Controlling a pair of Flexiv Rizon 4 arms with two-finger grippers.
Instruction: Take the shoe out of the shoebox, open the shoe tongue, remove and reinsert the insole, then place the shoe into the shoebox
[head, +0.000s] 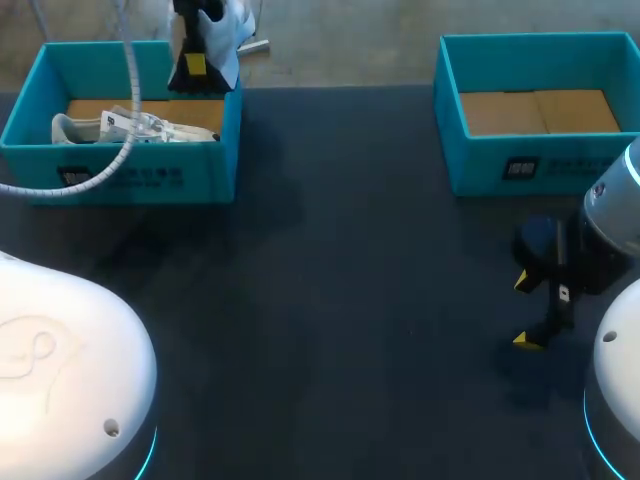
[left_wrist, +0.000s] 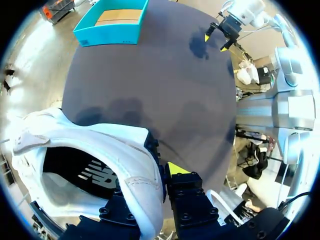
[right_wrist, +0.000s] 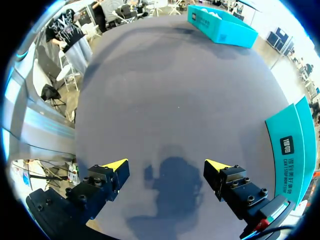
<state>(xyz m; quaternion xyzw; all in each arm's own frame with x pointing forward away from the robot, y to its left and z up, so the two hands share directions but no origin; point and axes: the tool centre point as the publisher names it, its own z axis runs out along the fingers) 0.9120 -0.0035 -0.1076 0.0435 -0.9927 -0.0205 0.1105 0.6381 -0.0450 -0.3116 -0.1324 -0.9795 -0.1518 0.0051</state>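
**Shoe held by one thin edge above the box**

The shoe (left_wrist: 95, 150) fills the lower left of my left wrist view. Its white collar wall is pinched between the left fingers (left_wrist: 176, 169), which are closed to just the thickness of that wall. The rest of the shoe hangs out ahead of them and to one side. In the head view it is raised over the far corner of the left box (head: 215, 170), and a second shoe (head: 130, 127) lies in the box below the fingers.

My worry is the grip. It holds only a soft padded edge, off the shoe's middle, so I judge that a quick swing could let the shoe pivot or slide out. It would then drop onto the second shoe or past the worktop (head: 330, 300) edge. Setting it down toe-first might also roll it onto its side, leaving the tongue hard to reach.

The right fingers (right_wrist: 116, 165) are spread wide and hold nothing. There is bare worktop between them, and the right box (right_wrist: 295, 145) is just beside one. They are well apart from the shoe, so any help from them needs a long approach. A mistimed release would leave the shoe unsupported.
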